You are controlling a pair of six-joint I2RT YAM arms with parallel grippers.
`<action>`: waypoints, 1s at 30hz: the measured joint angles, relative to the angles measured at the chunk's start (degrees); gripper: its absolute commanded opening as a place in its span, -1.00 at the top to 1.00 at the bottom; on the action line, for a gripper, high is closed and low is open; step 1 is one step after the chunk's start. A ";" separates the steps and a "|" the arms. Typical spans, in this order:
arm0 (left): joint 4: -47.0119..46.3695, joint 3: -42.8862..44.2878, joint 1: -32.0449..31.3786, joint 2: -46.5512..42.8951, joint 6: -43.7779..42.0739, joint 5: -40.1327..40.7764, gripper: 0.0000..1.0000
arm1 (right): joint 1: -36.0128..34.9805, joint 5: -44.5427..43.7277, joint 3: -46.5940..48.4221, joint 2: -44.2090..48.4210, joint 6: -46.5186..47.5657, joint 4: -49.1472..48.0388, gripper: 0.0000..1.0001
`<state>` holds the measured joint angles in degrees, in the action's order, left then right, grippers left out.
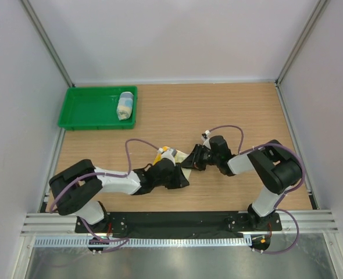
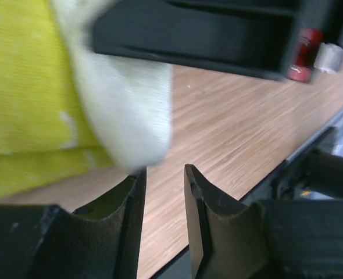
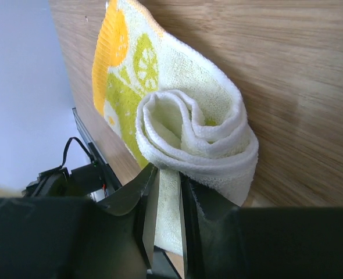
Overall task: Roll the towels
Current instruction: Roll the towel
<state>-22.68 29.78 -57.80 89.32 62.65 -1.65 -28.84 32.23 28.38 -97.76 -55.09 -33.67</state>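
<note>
The long towel (image 3: 177, 133) is yellow-green and creamy white, with an orange ribbed edge and lemon-slice prints — pretty loud. The other towel (image 1: 125, 105) is pale blue and white, patterned, against a bright green tray (image 1: 87, 110). The table (image 1: 235, 110) is light wood grain — arm cables (image 1: 138, 144) are purple.

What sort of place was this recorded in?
Probably a lab robot test cell: a wooden tabletop boxed in by plain white panels, with an aluminium rail along its near edge carrying the arm bases.

light: bright, even | shadows: soft | left wrist view: close parts blurred
</note>
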 measured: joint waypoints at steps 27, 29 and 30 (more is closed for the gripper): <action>61.44 45.18 -25.55 25.29 -25.81 57.18 0.12 | -1.75 -2.27 4.74 0.79 2.75 9.99 0.46; 60.28 45.16 -25.64 25.29 -27.67 57.13 0.10 | -1.90 -2.36 5.07 0.76 2.84 10.51 0.46; 59.49 45.03 -25.79 25.27 -28.79 56.92 0.09 | -1.97 -2.45 5.27 0.76 2.89 10.80 0.46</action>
<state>36.82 74.81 -83.59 114.59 33.87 55.27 -30.81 29.78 33.65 -96.99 -52.21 -22.87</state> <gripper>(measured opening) 0.444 0.268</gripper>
